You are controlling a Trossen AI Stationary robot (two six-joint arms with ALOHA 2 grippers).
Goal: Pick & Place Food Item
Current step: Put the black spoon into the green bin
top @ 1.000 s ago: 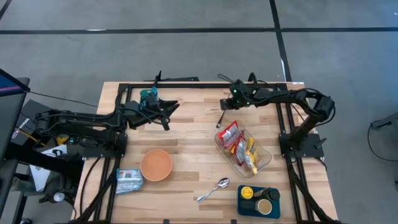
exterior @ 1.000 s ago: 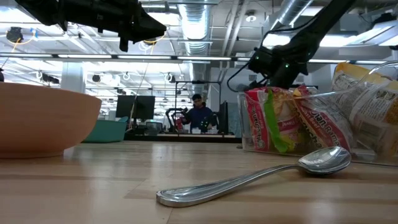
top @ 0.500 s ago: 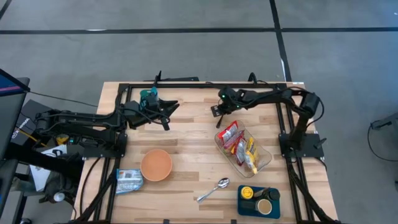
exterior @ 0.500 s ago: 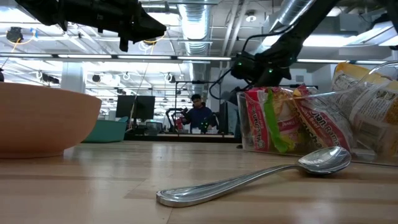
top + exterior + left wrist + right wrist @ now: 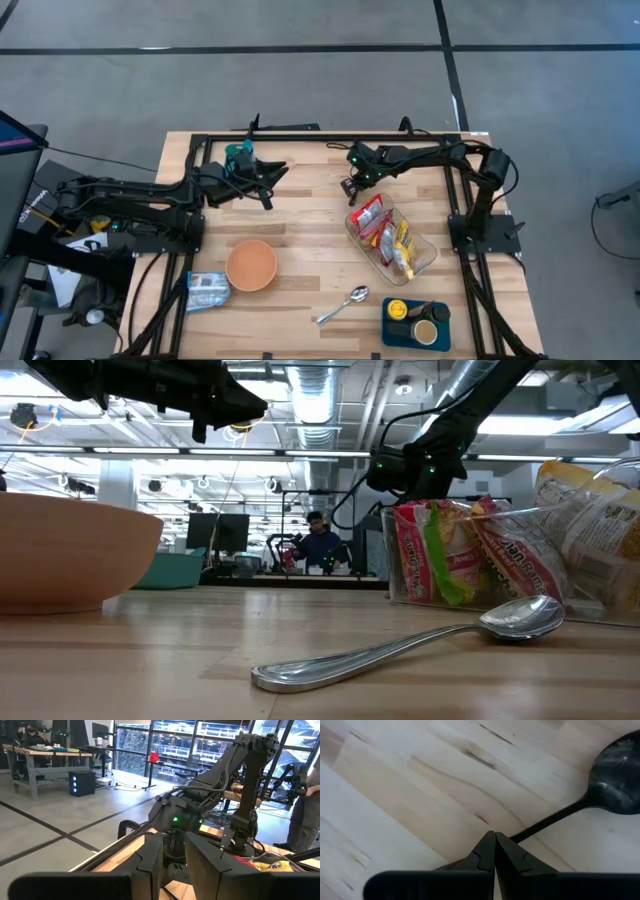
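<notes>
At the table's left side, the left arm reaches in across the rear half. The left gripper (image 5: 271, 184) hangs above the table (image 5: 300, 225), clear of every item. Whether it is spread or pressed together cannot be told, and no item can be made out in it.

Near the front left corner lies a blue packet (image 5: 207, 290). Just beside it, toward the centre, stands the orange bowl (image 5: 251, 265); nothing shows inside it from above.

Front of centre lies the silver spoon (image 5: 345, 305), well apart from both grippers. In the low view it lies nearest the camera, bowl end toward the bin.

At rear centre, the right gripper (image 5: 348, 186) is pressed together and holds nothing. Its wrist view shows the closed tips (image 5: 494, 840) over bare wood, near the handle of a black spoon (image 5: 615, 785); whether they touch the handle cannot be told.

Right of centre stands the clear bin (image 5: 424, 262), set at an angle to the table edges. The food items are all inside it: a red packet (image 5: 370, 214) at the end nearest the right gripper, and a yellow packet (image 5: 403, 243) toward the other end. No packet is gripped.

At the front right corner sits a blue tray (image 5: 392, 328) carrying round containers.
</notes>
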